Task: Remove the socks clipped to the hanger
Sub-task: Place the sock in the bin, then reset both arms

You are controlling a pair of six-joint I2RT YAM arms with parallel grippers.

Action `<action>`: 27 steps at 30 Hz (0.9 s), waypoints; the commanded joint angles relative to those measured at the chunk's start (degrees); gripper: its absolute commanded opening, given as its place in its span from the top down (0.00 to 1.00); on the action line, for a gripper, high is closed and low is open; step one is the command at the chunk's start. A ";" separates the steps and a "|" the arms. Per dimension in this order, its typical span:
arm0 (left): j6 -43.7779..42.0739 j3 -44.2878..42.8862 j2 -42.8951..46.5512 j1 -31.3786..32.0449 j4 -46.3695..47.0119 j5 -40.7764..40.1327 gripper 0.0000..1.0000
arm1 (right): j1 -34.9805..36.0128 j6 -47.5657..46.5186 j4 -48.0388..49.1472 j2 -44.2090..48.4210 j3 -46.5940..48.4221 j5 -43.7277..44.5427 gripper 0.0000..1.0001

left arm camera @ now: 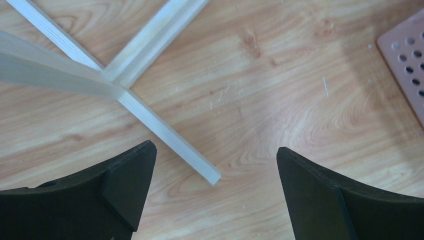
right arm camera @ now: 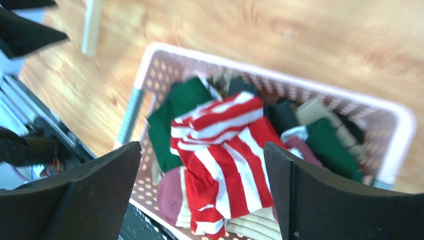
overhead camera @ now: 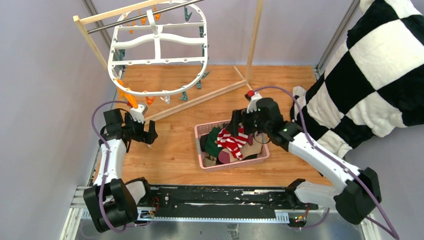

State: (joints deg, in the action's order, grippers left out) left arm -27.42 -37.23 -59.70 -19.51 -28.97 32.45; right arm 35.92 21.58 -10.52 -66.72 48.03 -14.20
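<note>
Because the striped sock [overhead camera: 232, 140] lies in the pink basket [overhead camera: 235, 163], the right hand [right arm camera: 201, 150] hangs open above it, the left hand [left arm camera: 215, 148] open near the bare hanger [overhead camera: 157, 42].

The wooden table [overhead camera: 170, 150] carries a pink basket [overhead camera: 198, 142] (perforated walls) and the rack's pale wooden base bars [overhead camera: 200, 99].

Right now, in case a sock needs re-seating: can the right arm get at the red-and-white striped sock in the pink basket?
Probably yes. Its fingers hang open and empty over the pink basket, and the striped sock lies on top of the pile with nothing covering it.
</note>
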 commanded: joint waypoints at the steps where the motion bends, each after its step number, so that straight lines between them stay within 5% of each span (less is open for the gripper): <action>1: 10.48 1.71 -1.32 -0.51 13.72 2.19 0.00 | -1.47 -3.35 -4.85 7.22 5.92 11.55 0.00; 7: 21.08 6.14 -5.73 1.32 33.91 0.73 0.00 | -10.61 -8.02 -5.11 13.01 1.92 35.13 0.00; 10: 21.87 7.17 -9.36 5.74 39.60 -1.88 0.00 | -16.11 -11.77 4.45 14.87 -6.96 46.86 0.00; 15: 25.82 10.07 -15.36 9.62 55.53 -6.32 0.00 | -24.03 -19.84 25.00 15.38 -20.32 48.87 0.00; 19: 27.15 14.08 -20.65 10.51 72.49 -8.11 0.00 | -27.29 -20.90 32.22 8.55 -23.37 49.41 0.00; 27: 27.51 22.31 -16.64 12.40 83.97 -12.43 0.00 | -29.32 -22.99 52.22 -5.92 -28.80 44.84 0.00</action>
State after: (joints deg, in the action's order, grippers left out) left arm -0.19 -20.88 -80.14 -8.12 40.75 24.77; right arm 7.99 0.14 30.09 -67.33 20.18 31.24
